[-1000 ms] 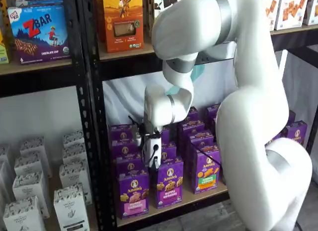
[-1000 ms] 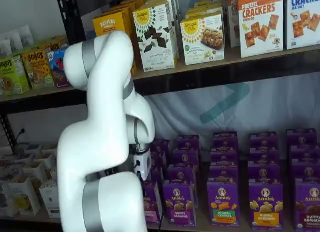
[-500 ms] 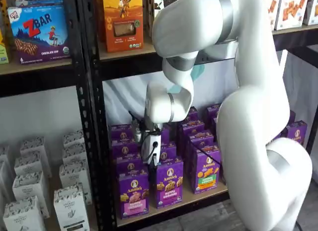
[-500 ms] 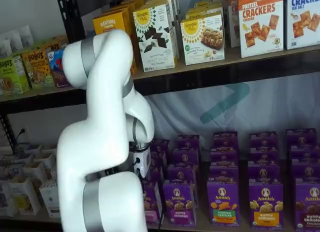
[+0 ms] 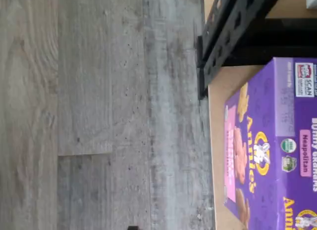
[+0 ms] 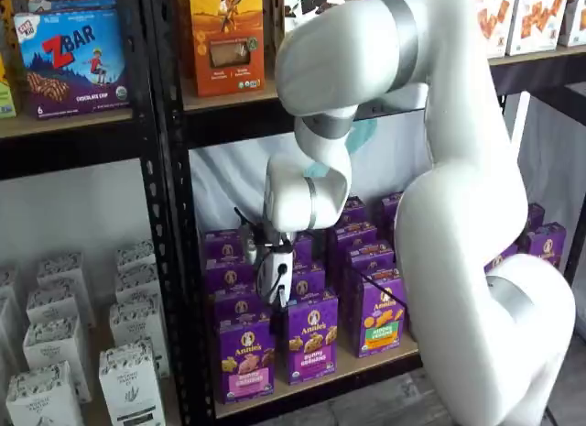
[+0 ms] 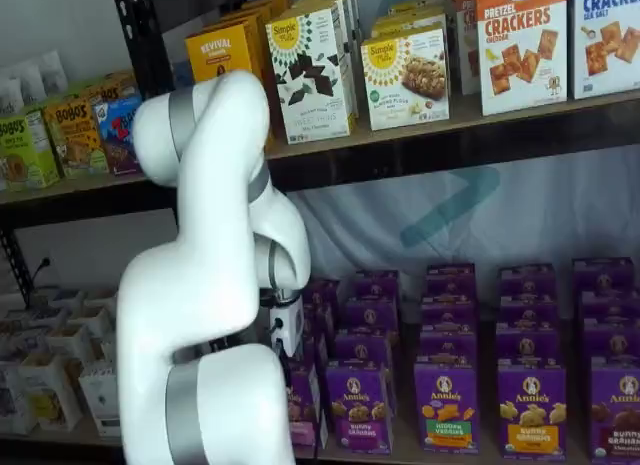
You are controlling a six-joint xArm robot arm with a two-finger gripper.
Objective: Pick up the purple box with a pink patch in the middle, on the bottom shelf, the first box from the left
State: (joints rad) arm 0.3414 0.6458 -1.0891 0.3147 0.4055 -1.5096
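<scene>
ZBar box (image 6: 71, 60) above — white cartons (image 6: 128, 376) below.

The purple box (image 6: 245, 357) at the front of the bottom shelf (image 6: 320, 378) carries "Annie's" under its round logo; seen in the wrist view (image 5: 267, 146), it also reads "Neapolitan" on a pink tag and "SCAN" in a small square. Just beside it, the purple carton (image 6: 312, 337) reads "Annie's" and "Bunny Grahams". On the higher board above that shelf, a blue box (image 6: 71, 60) says "ZBAR" and "Chocolate Chip". In a shelf view, the upper board holds an orange box (image 7: 521, 47) marked "Pretzel Crackers", a white box (image 7: 311, 73) marked "Simple Mills", a yellow box (image 7: 224, 51) marked "Revival", and another (image 7: 72, 135) marked "Bobo's".
</scene>
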